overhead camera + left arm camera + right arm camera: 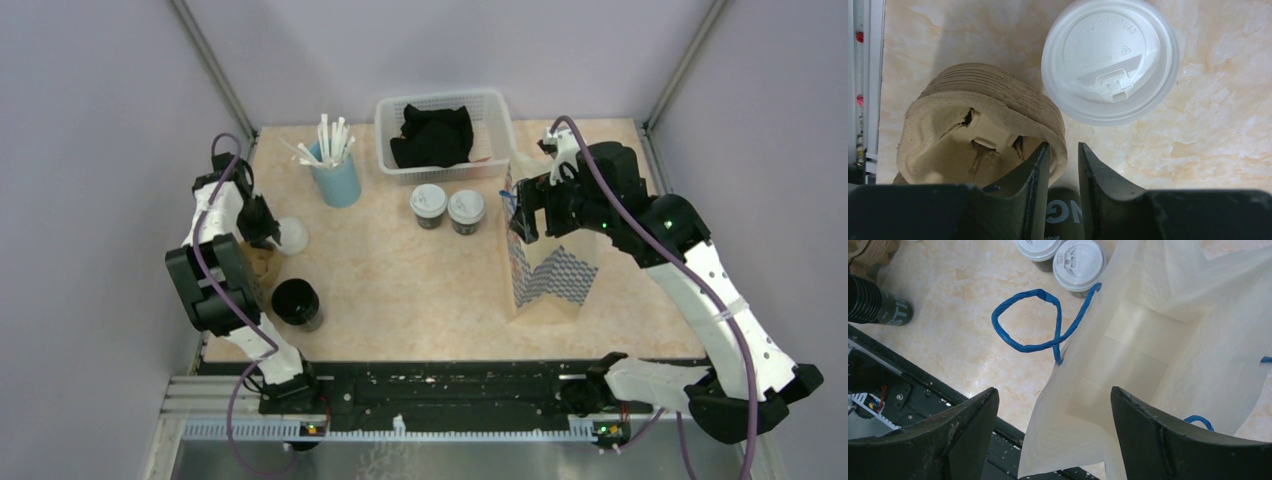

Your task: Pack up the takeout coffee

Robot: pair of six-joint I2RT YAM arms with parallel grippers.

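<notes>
Carrier, cups and bag as I see them from the console.
Left gripper [1064, 146] narrowed astride carrier [948, 135] rim at 9 o'clock, grip untellable; cups [428, 202] at 12; right gripper [1054, 390] wide apart, empty, astride bag [550, 275] wall at 3.

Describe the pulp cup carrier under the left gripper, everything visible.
The brown moulded-pulp cup carrier lies flat on the marbled table, close beside a loose white cup lid; contact between them is unclear. Stacked ridges along its rounded side suggest several nested carriers. One cup well faces up, with slit flaps at its bottom. The left gripper straddles the well's wall, one finger inside, one outside; a sliver of table shows by the outer finger, so it looks not yet clamped.
</notes>
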